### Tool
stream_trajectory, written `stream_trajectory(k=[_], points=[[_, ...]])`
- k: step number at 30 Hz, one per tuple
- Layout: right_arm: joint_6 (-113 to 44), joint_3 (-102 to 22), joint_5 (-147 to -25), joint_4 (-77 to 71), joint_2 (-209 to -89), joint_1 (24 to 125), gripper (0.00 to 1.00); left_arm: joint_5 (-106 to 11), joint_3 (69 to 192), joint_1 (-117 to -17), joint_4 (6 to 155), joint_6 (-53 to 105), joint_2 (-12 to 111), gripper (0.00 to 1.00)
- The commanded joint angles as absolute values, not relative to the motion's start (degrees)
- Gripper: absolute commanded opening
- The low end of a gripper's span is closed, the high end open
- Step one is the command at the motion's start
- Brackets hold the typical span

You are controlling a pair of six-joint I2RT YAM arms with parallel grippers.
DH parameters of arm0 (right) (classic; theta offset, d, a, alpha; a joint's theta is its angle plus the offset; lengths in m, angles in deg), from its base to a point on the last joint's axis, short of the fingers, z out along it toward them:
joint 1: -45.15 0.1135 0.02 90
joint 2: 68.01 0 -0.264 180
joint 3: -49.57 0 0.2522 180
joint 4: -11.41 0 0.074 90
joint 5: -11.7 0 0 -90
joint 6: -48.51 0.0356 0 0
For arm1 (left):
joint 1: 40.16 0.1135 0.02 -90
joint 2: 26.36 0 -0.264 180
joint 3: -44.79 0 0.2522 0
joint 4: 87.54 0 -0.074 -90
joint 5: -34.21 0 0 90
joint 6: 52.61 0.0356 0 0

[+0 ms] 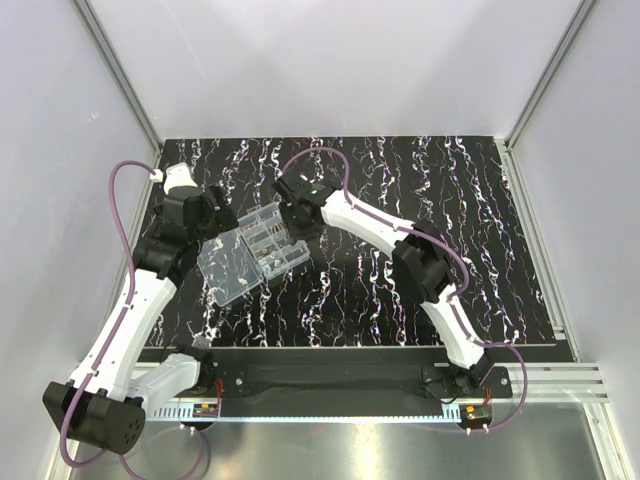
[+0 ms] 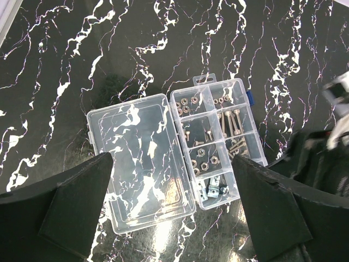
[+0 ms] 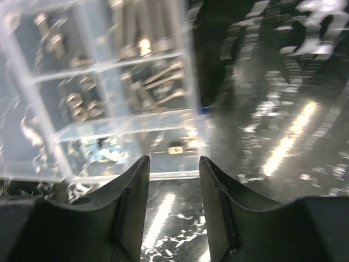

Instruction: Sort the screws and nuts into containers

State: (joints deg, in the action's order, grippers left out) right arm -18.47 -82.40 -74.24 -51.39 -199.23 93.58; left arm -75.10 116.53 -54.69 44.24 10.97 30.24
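The clear organiser box (image 1: 272, 243) lies open left of the table's middle, its flat lid (image 1: 228, 268) folded out toward the left arm. In the left wrist view its compartments (image 2: 248, 139) hold nuts (image 2: 204, 158), screws (image 2: 232, 121) and silvery block-shaped pieces (image 2: 212, 190). My left gripper (image 2: 172, 164) hovers above the lid (image 2: 139, 161), open wide and empty. My right gripper (image 3: 173, 164) is open and empty just outside the box's end wall; a small nut (image 3: 175, 149) lies in the nearest compartment. That view is blurred.
The black tabletop with white marble streaks (image 1: 420, 200) stretches right of the box. Grey enclosure walls and aluminium posts (image 1: 530, 100) ring the table. The right arm's wrist (image 2: 327, 164) stands close to the box's right side.
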Motion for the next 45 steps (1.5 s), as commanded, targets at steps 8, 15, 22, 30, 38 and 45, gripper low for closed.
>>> stream_trajectory(k=[8,15,22,30,38,45], points=[[-5.64,-66.35,-61.61,-45.87,-185.97,77.77,0.50,-75.39,116.65,-54.75,46.09,11.46,29.36,0.99],[-1.16,-62.63,-55.01,-43.15,-187.10,74.25,0.51,-75.91,116.56,-54.75,46.01,11.46,29.45,0.99],[3.76,-65.34,-57.20,-44.36,-190.26,73.19,0.48,-76.09,116.56,-54.75,46.01,11.46,29.54,0.99],[17.74,-66.23,-56.94,-52.88,-191.58,73.02,0.46,-76.62,116.47,-54.84,46.01,11.55,29.19,0.99],[24.51,-67.80,-62.74,-55.53,-194.30,71.61,0.48,-76.71,116.30,-54.75,46.18,11.55,28.57,0.99],[28.02,-72.91,-61.95,-59.83,-197.47,71.35,0.47,-77.32,116.30,-54.75,46.27,11.55,28.39,0.99]])
